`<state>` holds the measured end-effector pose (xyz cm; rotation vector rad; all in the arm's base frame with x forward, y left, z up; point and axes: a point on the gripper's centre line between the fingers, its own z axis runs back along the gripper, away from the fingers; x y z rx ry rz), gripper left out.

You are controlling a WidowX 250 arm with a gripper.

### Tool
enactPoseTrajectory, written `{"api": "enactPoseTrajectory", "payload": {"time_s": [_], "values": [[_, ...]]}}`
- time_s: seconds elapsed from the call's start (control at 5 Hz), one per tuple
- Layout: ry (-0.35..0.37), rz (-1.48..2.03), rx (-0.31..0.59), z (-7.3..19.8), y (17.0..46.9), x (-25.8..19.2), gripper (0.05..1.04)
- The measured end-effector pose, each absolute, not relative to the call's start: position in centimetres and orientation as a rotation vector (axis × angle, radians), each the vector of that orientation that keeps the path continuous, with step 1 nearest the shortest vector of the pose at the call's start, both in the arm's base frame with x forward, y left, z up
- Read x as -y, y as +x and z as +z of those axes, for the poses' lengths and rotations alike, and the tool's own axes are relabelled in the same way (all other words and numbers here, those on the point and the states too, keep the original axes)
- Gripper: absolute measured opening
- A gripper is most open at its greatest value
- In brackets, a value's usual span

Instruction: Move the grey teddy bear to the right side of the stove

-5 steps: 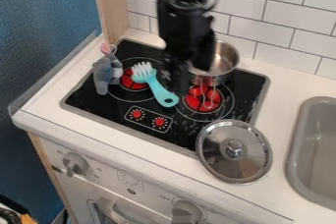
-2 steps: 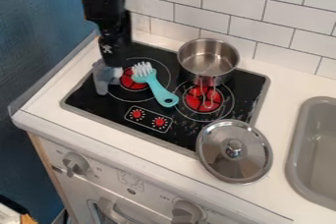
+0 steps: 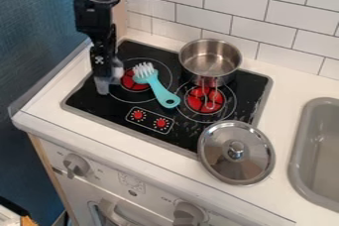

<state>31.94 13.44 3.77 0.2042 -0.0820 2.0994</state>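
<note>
Camera view: at the left, your gripper (image 3: 102, 69) hangs down over the grey bear (image 3: 102, 85), which is at the left edge of the stove (image 3: 96, 102); you can't tell from here whether the gripper is open or closed. Next you have the teal brush (image 3: 159, 88), bristles at the left burner, its handle pointing near and right. The pot (image 3: 210, 59) sits at the far right of the stove, then the lid (image 3: 228, 168) lies across its near right corner, and rightmost is your sink (image 3: 298, 163).

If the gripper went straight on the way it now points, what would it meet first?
Most likely the grey teddy bear, just below the gripper at the left of the stove; whether they already touch is unclear.
</note>
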Motion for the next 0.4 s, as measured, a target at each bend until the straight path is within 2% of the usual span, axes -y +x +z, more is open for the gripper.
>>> {"api": "enactPoseTrajectory", "payload": {"time_s": [0.2, 0.4], "values": [[0.248, 2.099, 0.066, 2.37, 32.42, -13.78, 0.955], [0.277, 2.076, 0.078, 1.89, 32.9, -13.28, 0.748]]}}
